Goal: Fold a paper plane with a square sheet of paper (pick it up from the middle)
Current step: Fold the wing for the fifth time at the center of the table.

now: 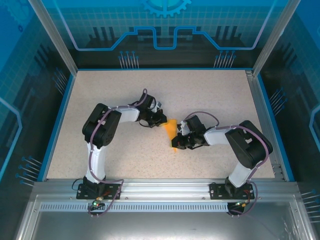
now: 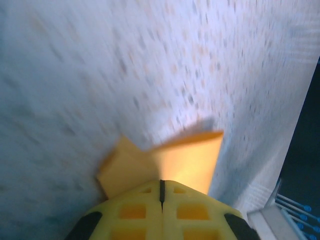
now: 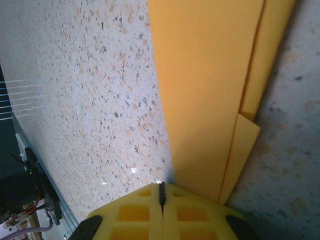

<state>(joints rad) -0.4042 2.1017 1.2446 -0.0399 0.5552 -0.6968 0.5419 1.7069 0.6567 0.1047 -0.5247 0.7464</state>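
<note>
Top external view: on the left, the left gripper (image 1: 159,119) is seen reaching in over the speckled table (image 1: 215,95) to the far end of the paper (image 1: 171,130), which lies near the middle of the table between the two arms. In the left wrist view its jaws are clenched to a thin seam, and the orange-yellow sheet comes out from right at the tips, so a pinch on the paper is judged. One flap is raised off the surface with a shadow under it, but that picture is blurred and the flap's edges cannot be read finely.

At the centre, the sheet is already folded into a narrow, layered strip rather than a flat square. In the right wrist view, stacked edges and a stepped corner are shown, lying flat on the table.

On the right, the right gripper (image 1: 181,141) is set at the near end of the strip. Its jaws are likewise clenched, with the tips at the paper's edge. Whether the sheet is pinched there or only pressed down cannot be told.

A wing fold or crease is judged to be the step in hand. The near end should be held firmly in place while the raised flap is drawn over, edges should be matched before any pressing, and the thin paper should be pulled gently so that no layer is torn or slid.
</note>
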